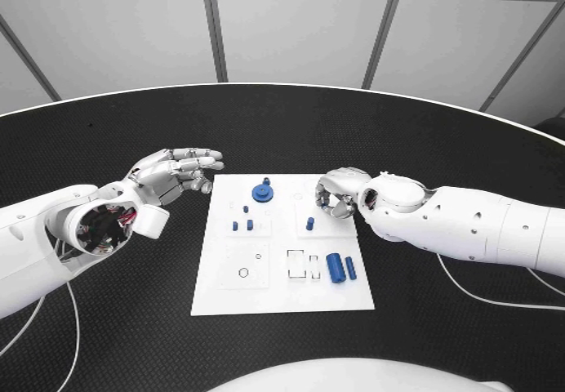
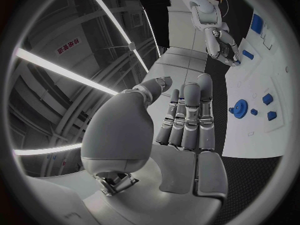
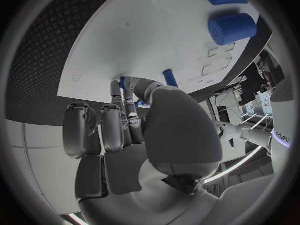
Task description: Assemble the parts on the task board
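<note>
Overhead, red illegible sign (image 2: 67, 46), white task board (image 1: 229, 287), unmarked blue parts (image 1: 261, 193)

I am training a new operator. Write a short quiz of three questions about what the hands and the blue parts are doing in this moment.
1. True or false: the silver left hand holds a small blue part.
2. Which hand hangs over the flat white task board? A. the left hand B. the silver right hand C. neither
3. How many blue cylinders lie side by side on the board's part nearest the robot?

Key: 1. False: its fingers are straight and empty. 2. B. 3. Two.
</note>
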`<act>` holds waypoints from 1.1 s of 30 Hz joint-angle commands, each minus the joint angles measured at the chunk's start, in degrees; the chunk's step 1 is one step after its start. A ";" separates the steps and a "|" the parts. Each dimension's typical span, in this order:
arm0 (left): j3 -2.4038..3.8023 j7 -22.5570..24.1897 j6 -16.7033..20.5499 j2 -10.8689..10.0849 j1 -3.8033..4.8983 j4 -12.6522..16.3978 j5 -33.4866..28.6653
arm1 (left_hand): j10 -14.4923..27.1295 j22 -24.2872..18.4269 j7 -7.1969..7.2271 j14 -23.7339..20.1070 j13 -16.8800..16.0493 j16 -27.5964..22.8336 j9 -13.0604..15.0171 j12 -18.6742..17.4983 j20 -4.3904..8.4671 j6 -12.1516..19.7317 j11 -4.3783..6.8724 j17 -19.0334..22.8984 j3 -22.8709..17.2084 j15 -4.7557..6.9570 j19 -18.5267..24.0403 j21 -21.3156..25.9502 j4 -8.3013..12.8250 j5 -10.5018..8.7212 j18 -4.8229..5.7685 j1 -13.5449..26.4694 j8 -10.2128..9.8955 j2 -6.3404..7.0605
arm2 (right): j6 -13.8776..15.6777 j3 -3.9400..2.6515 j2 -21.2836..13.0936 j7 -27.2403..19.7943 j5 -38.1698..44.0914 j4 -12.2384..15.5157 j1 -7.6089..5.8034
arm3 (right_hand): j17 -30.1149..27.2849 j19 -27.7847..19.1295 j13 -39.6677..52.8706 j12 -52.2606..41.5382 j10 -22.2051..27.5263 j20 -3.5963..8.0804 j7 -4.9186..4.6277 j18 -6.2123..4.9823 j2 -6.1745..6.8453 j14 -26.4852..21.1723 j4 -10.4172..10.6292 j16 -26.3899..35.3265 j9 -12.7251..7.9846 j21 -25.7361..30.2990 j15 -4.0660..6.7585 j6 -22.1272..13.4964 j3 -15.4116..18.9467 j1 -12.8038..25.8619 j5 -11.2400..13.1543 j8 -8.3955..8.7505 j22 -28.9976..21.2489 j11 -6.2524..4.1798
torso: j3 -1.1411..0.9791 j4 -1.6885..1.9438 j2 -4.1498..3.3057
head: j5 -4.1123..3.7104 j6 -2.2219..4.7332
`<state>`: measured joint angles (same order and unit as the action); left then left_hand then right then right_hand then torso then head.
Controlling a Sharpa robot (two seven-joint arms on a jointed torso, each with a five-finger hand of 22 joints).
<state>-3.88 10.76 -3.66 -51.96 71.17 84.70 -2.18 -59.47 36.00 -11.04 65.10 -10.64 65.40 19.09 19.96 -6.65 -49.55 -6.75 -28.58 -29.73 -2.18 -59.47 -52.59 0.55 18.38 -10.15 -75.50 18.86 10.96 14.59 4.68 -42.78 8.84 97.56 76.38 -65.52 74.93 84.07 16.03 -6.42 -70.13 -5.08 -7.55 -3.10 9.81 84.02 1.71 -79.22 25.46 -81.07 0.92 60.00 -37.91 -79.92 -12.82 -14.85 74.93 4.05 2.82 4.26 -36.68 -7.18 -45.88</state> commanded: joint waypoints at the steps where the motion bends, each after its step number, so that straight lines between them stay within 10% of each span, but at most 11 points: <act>1: 0.00 -0.07 -0.04 0.00 0.00 0.01 0.00 | 0.50 -0.09 -0.02 -0.55 -0.09 0.02 0.06 -0.23 -0.45 0.45 -0.03 0.10 0.26 0.03 0.03 0.34 0.15 0.10 -0.42 -0.39 -0.22 -0.28 | 0.79 -0.01 -0.12 0.27 0.21 0.15 0.00 | 1.19 0.74 0.12 -0.11 -1.38 0.49 0.20 0.34 -1.00 3.06 -0.70 -0.32 0.15 -0.25 0.35 0.41 -0.52 -0.52 -0.56 -0.24 3.12 -0.77 | 0.01 -0.01 0.03 | -0.24 -0.12; 18: 0.00 -0.58 -0.25 0.05 0.00 -0.09 0.01 | 0.79 -0.14 -0.15 -0.65 -0.12 0.06 0.08 -0.23 -0.51 0.67 -0.15 0.13 0.32 -0.05 0.00 0.40 0.26 0.11 -0.42 -0.61 -0.36 -0.30 | 3.91 -0.03 -1.89 1.25 1.98 2.61 0.00 | 1.34 0.87 0.19 -0.12 -2.08 0.60 0.36 0.41 -1.12 3.10 -1.29 -0.48 0.44 -0.53 0.47 0.78 -1.32 -0.48 -0.68 -0.48 3.52 -0.92 | 0.06 -0.08 0.14 | -0.29 -0.14; 33: 0.00 -0.59 -0.54 0.75 -0.01 -1.29 0.01 | 0.88 -0.16 -0.21 -0.70 -0.13 0.07 0.08 -0.23 -0.53 0.75 -0.20 0.14 0.37 -0.09 -0.01 0.43 0.26 0.10 -0.41 -0.62 -0.41 -0.28 | 7.82 -0.75 -7.23 1.80 2.02 16.10 -0.11 | 1.41 0.97 0.24 -0.13 -2.44 0.65 0.45 0.46 -0.95 3.13 -1.46 -0.55 0.60 -0.71 0.53 1.05 -1.50 -0.22 -0.67 -0.65 3.78 -1.00 | -0.07 -0.39 0.34 | 0.36 0.45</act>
<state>-3.88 10.15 -4.16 -51.29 71.17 83.49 -2.17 -58.86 35.91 -11.25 64.69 -10.67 65.40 19.07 19.96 -6.65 -49.34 -6.96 -28.49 -29.57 -2.17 -59.47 -52.38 0.71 18.38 -9.83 -75.73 18.64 10.73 22.12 4.00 -50.01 10.67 99.58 91.03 -65.62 74.91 83.95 16.17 -6.26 -70.81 -4.80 -7.16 -3.11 9.15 84.03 0.30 -79.53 26.01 -81.53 0.92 60.82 -39.31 -80.45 -13.14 -15.21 74.92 4.56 2.81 3.95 -36.42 -6.95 -45.58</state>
